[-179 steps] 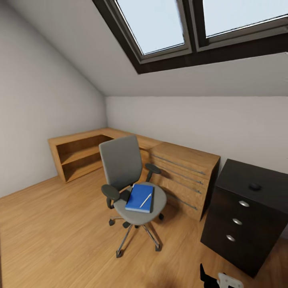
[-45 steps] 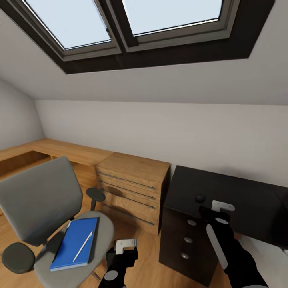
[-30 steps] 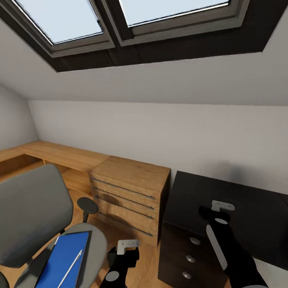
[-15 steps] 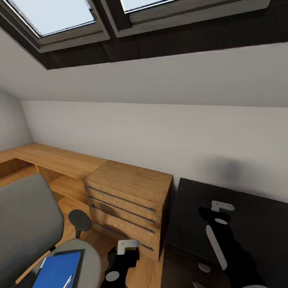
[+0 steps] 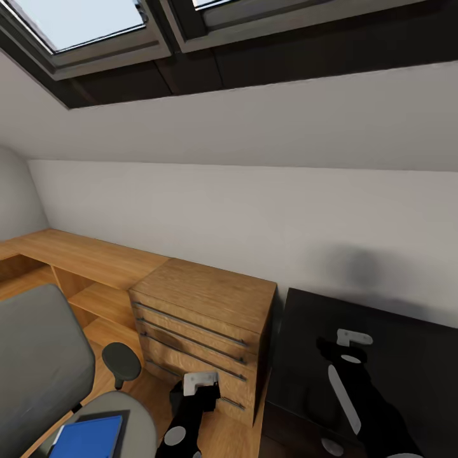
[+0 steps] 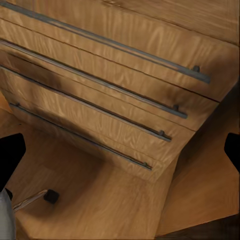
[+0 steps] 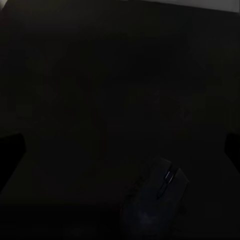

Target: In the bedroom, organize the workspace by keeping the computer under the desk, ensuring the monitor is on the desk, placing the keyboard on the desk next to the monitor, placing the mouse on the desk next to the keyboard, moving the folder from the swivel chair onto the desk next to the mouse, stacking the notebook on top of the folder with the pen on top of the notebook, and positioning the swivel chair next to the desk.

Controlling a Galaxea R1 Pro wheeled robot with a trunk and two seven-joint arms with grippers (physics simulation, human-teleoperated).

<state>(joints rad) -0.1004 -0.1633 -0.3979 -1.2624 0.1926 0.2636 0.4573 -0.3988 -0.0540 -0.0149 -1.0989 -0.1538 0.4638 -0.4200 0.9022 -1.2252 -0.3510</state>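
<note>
Right gripper (image 5: pixel 353 336) hovered over dark worktop (image 5: pixel 407 343), mouse (image 7: pixel 154 199) beneath it, left gripper (image 5: pixel 201 380) before wooden drawers (image 5: pixel 197 331), both spread apart, folder (image 5: pixel 86 437) on swivel chair (image 5: pixel 38 375)

A wooden drawer unit (image 5: pixel 203 321) stands at the lower middle of the head view, its front crossed by long thin metal handles (image 6: pixel 125 82). To its left, a low wooden shelf unit (image 5: pixel 70 267) runs along the white wall (image 5: pixel 254 210) toward the left edge of the frame, with open compartments beneath its top. A dark-framed skylight (image 5: pixel 127 44) fills the upper part of the frame in the sloped ceiling. Wooden floor (image 6: pixel 100 200) shows below the drawers.
</note>
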